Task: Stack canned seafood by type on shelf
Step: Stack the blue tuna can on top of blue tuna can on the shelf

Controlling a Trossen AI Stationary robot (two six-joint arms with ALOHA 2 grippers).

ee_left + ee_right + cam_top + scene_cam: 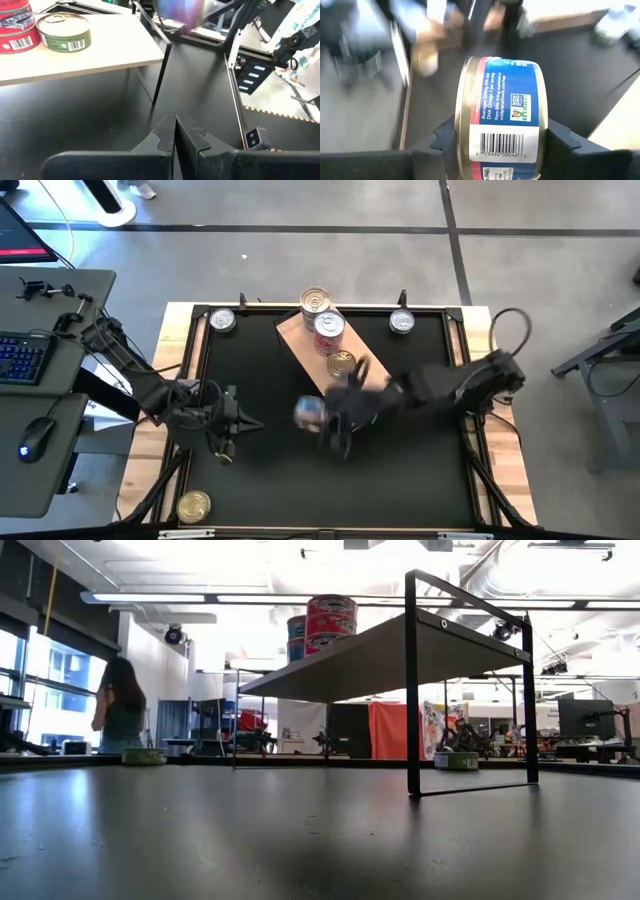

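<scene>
Right tool [497, 145] is our busy one: we see its two dark fingers [445, 142] pinching a blue-labelled tin [500, 117] by its sides, the tin tipped on edge with barcode and gold rim facing the wrist camera. From above, that tin [309, 412] shows as a blur over the middle of the black tabletop [400, 480], just off the near end of the shelf [300, 340].

On the shelf we count a gold-lidded tin [315, 301] at the far end, a red-labelled tin [329, 326] beside it, and another gold-lidded tin [341, 363] nearer the right arm. In the low view the red tins [331, 620] stand stacked on the raised board.

Left tool [175, 132] waits over the tabletop's left side, its fingers pressed together on nothing.

Loose tins sit apart: a silver one [222, 320] at the far-left corner, a silver one [402, 322] at the far right, and a gold one [193, 505] near the front-left edge.
</scene>
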